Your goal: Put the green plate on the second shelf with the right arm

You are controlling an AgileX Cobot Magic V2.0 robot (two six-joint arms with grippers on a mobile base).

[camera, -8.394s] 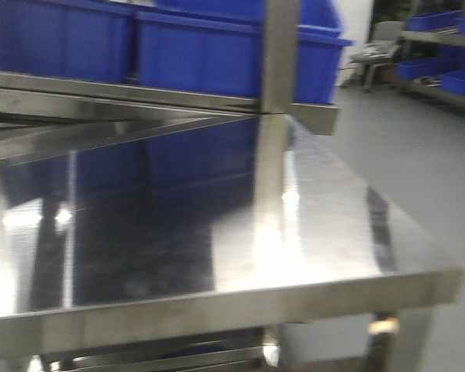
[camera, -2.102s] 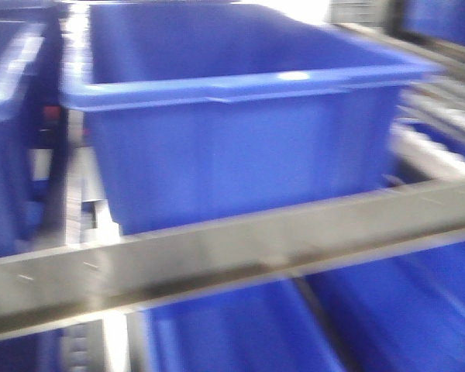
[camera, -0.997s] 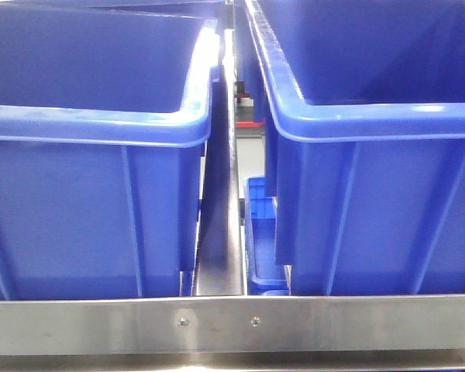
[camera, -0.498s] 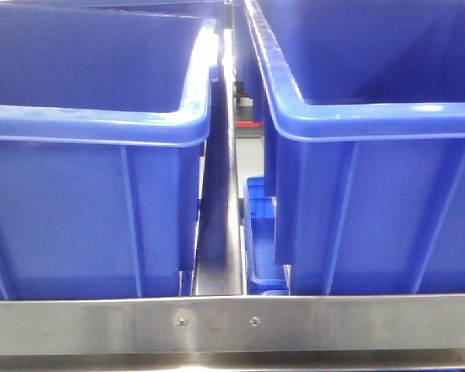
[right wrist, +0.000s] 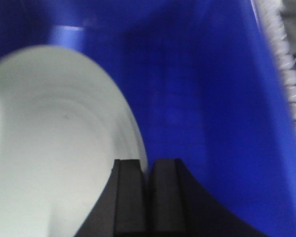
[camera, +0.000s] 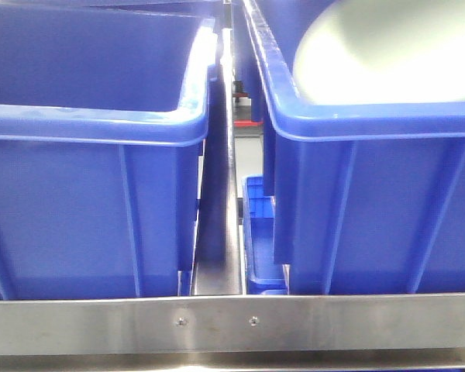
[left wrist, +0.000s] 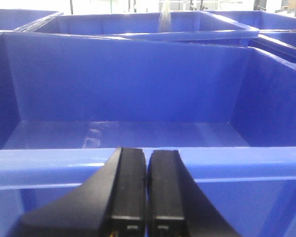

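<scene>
Right wrist: right gripper (right wrist: pixel 148 170) clamps round pale sage-green plastic plate (right wrist: pixel 54 148).
We note plate leftward, blue plastic bin (right wrist: pixel 212 123) beyond; left gripper (left wrist: pixel 147 157) closed.

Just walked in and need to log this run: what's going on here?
The right gripper is clamped on the rim of the green plate, holding it tilted in the open top of the right-hand blue bin, which stands behind a steel shelf rail. Whether the plate touches the bin's floor cannot be told. The left gripper is shut and empty, poised in front of a second blue bin that looks empty.
</scene>
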